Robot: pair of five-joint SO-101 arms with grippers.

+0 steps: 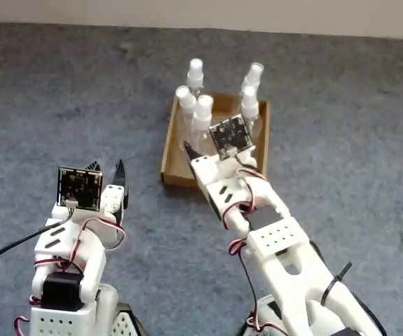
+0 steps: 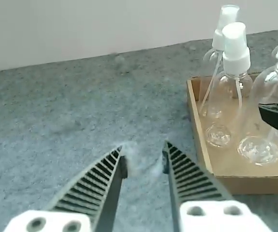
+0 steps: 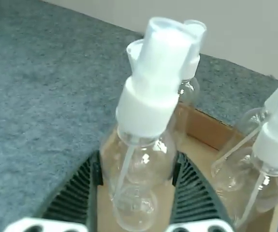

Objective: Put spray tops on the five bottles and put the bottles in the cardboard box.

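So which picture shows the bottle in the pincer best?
The right wrist view: the bottle stands big between the fingers of the right pincer. The high view hides its body behind the arm; the left wrist view cuts it at the edge.

The left arm (image 1: 64, 245) and right arm (image 1: 285, 255) are white plastic shells over black motors (image 1: 61, 288), with thin red, white and black wires (image 1: 237, 245) looping between joints. A square black circuit board (image 1: 80, 187) sits just behind each hand. The left hand (image 2: 143, 149) and right hand (image 3: 138, 162) have black ridged fingers (image 2: 97, 188) on white bases (image 2: 18, 223) with round screw holes (image 2: 36, 224). A black zip tie (image 1: 334, 280) rings the right arm well behind its hand.
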